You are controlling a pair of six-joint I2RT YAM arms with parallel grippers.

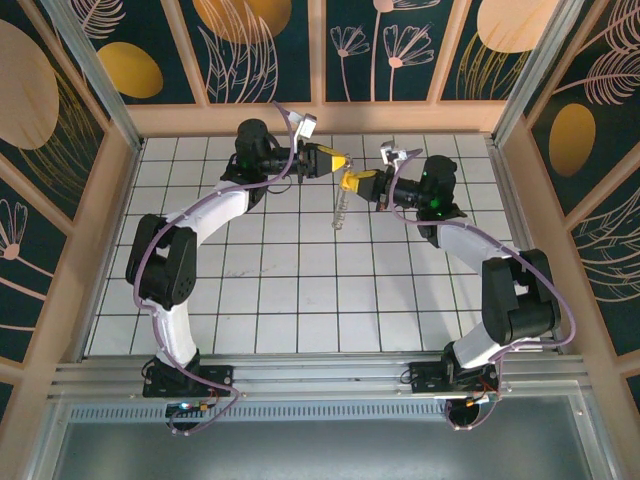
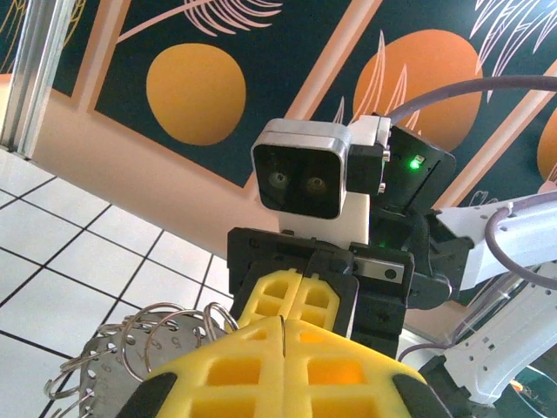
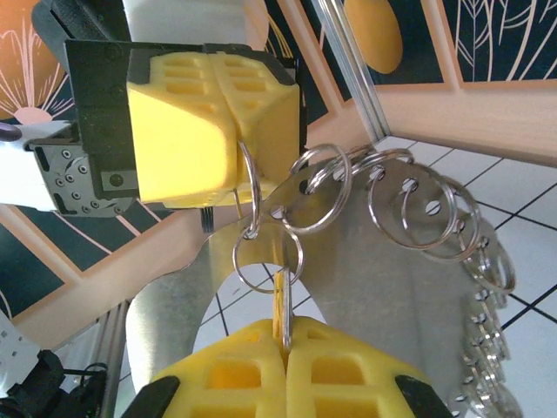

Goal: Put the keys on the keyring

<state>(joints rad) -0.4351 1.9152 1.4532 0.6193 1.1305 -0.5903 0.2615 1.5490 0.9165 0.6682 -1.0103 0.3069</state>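
Toward twelve o'clock on the tabletop (image 1: 300, 290), lifted clear of the white tiles, the two arms meet nose to nose. The left gripper (image 3: 233, 144) is pressed together on the thin wire of one split ring (image 3: 246, 178). The right gripper (image 3: 285, 370), at its five o'clock in the top view, is pinched on a narrow metal strip standing edge-on. I take this strip for the blade of the key (image 3: 283, 309); its coloured head I cannot make out. A small ring (image 3: 268, 261) hangs at the blade's top, touching it.

The keyring (image 3: 383, 287) dangles between the arms. It is a curved plate of dull brushed sheet metal, drilled along its rim, with a bright wire loop through each hole. The row trails off toward four o'clock in the right wrist view.

The plate looks stiff and fairly light, yet hung from one loop it will likely swing and twist. The loops are hard, springy and slick, so the ribbed yellow pads have little to bite on. I would take the key flat across its blade or head, since it may pivot if held edge-on. I would grip the loop across its wire, close beside the coil's opening.
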